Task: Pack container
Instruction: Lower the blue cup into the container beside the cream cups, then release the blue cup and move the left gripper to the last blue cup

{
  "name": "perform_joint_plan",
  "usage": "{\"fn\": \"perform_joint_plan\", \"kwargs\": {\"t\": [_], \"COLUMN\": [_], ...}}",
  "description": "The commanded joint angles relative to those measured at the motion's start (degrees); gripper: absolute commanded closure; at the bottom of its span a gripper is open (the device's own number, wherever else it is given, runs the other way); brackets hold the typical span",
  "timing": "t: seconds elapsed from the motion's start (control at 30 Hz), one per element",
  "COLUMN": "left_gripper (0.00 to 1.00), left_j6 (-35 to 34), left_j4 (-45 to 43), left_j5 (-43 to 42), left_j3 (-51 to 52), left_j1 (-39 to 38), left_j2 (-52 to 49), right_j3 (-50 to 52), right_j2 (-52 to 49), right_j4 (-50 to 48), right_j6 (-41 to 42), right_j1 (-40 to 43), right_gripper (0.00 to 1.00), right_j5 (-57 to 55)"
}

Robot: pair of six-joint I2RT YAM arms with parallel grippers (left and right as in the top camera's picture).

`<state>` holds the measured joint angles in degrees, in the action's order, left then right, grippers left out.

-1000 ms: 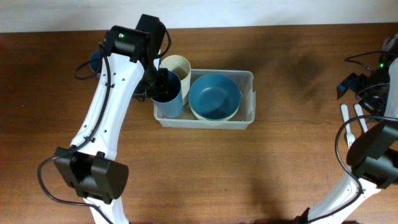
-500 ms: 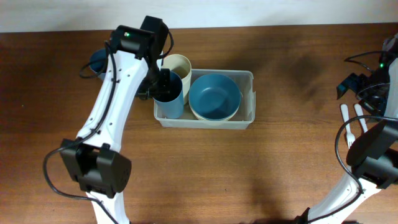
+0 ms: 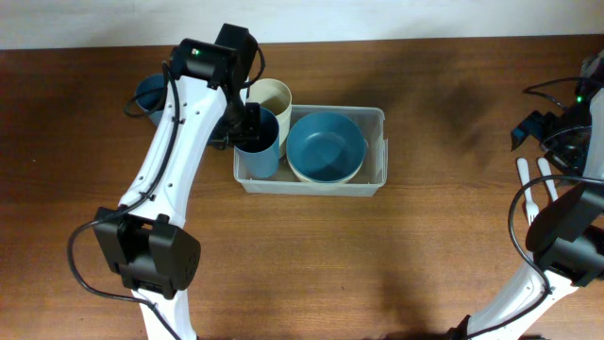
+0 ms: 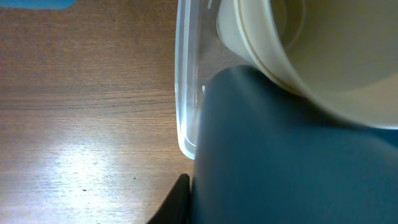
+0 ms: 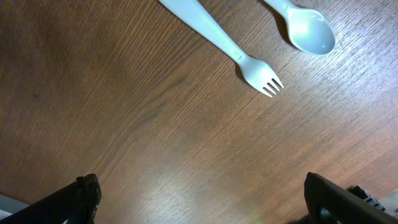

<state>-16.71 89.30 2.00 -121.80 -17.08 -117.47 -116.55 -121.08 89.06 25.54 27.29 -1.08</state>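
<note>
Here the brown wooden table (image 3: pixel 396 246) carries the clear rectangular plastic container (image 3: pixel 381 151) near its middle. The left gripper (image 3: pixel 243 127) stands over that container's left end, jaws narrow on the dark blue plastic cup (image 3: pixel 262 149) inside. The right gripper (image 5: pixel 200 199), jaws wide, hangs well apart.

No text, label, brand or number is readable on the container (image 3: pixel 381 156), blue cup (image 3: pixel 257 151), bowl (image 3: pixel 326 144), fork (image 5: pixel 239 59) or table (image 3: pixel 377 255).

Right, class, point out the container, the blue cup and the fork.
container (image 3: pixel 311 187), overhead view, front wall.
blue cup (image 3: pixel 258 158), overhead view, outer side.
fork (image 5: pixel 208 33), right wrist view, handle.
</note>
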Motion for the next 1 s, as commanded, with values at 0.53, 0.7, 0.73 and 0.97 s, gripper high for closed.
{"fn": "perform_joint_plan", "kwargs": {"t": [0.53, 0.7, 0.73, 0.97], "left_gripper": [0.86, 0.71, 0.71, 0.68], "left_j6": [-0.3, -0.2, -0.2, -0.3], "left_j4": [-0.8, 0.0, 0.4, 7.1], "left_j5": [0.9, 2.5, 3.2, 7.6], "left_j3": [-0.1, -0.5, -0.8, -8.8], "left_j1": [0.0, 0.0, 0.0, 1.1], "left_j2": [0.0, 0.1, 0.1, 0.1], "right_j3": [0.2, 0.2, 0.2, 0.2], "right_j2": [0.7, 0.7, 0.7, 0.7], "right_j4": [0.0, 0.0, 0.0, 0.0], "right_j6": [0.5, 0.5, 0.5, 0.5], "right_j1": [0.1, 0.1, 0.1, 0.1], "right_gripper": [0.01, 0.01, 0.01, 0.01], "right_j5": [-0.7, -0.7, -0.7, -0.7]}}
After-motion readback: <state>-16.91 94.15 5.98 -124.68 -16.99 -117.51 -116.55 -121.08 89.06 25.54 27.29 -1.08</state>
